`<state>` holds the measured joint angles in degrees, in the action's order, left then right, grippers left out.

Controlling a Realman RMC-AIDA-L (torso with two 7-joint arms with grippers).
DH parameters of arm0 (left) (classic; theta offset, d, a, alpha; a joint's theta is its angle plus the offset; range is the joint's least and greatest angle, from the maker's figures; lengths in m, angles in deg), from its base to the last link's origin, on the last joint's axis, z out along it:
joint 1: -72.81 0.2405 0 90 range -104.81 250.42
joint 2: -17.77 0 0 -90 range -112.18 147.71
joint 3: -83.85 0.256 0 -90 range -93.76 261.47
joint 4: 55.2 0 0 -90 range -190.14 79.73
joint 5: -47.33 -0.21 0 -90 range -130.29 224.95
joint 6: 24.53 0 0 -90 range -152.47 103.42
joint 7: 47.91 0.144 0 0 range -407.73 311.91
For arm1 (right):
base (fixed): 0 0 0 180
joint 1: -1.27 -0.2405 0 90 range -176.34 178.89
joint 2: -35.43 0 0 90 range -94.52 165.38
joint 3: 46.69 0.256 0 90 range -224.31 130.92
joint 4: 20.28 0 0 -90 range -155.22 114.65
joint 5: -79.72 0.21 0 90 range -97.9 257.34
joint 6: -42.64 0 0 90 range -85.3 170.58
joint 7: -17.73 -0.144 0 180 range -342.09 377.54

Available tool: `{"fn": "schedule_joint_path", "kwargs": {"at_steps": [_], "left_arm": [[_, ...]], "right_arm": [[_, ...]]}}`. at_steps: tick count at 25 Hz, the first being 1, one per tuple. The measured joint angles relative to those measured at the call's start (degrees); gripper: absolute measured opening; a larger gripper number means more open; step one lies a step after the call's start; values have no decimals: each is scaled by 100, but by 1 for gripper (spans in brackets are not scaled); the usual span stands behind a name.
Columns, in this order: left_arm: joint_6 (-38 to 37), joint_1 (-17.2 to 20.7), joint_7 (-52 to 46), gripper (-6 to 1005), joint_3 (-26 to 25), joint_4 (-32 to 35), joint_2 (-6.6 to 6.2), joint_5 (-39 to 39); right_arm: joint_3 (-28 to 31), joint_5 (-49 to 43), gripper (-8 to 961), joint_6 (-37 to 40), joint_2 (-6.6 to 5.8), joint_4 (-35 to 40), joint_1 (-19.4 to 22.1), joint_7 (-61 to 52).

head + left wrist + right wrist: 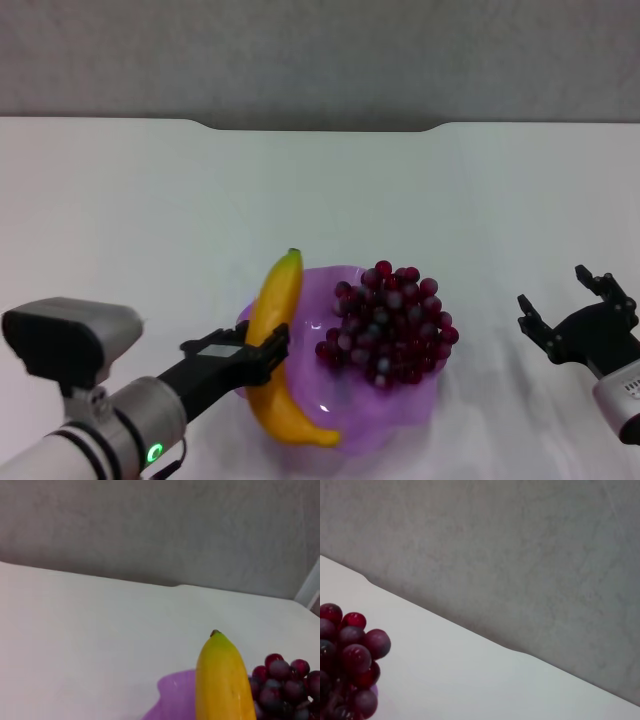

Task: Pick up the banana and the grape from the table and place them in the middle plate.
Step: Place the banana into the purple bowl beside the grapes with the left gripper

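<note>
Only the grapes occupy the translucent purple plastic plate w/ wavy scalloped rim [400, 415], which sits on the plain white smooth tabletop [120, 200] w/ notched far edge.

1. Curved smooth orange-yellow banana w/ small green tip [278, 300]: is held above the plate's left rim, tip pointing to the far side, lower end curling over the near rim. In left wrist view the banana [222, 680] fills the near field, w/ plate rim [172, 692] beside it and grapes [285, 685] on its other side.

2. Lumpy bunch of small round dark red-purple grapes [390, 325]: rests inside the plate, right of the banana, close to it; contact btwn the two cannot be told. Right wrist view shows part of the bunch [347, 655] at frame edge.

3. Left gripper [262, 355]: black fingers [215, 352] sit either side of the banana's mid-section, clamped on it. Banana tip lies beyond the fingertips; lower end lies behind them.

4. Right gripper [565, 305]: positioned right of the plate, well apart from the grapes, over bare table. Fingers [600, 285] spread apart, nothing btwn them.
</note>
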<state>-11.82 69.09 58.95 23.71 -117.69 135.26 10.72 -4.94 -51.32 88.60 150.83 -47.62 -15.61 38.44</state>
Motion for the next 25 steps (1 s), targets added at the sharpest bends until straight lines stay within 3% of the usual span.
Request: {"fn": "schedule_joint_path", "kwargs": {"at_steps": [8,25], "left_arm": [[-53,-510,-181,492,104,272,-28,603],[176,-803,-129,521,205,711,10,802]], "right_arm": [[-39,-32,820,-17,-4,-2,-61,88],[-36,-17,820,-79,0,-60,-79,232]]}}
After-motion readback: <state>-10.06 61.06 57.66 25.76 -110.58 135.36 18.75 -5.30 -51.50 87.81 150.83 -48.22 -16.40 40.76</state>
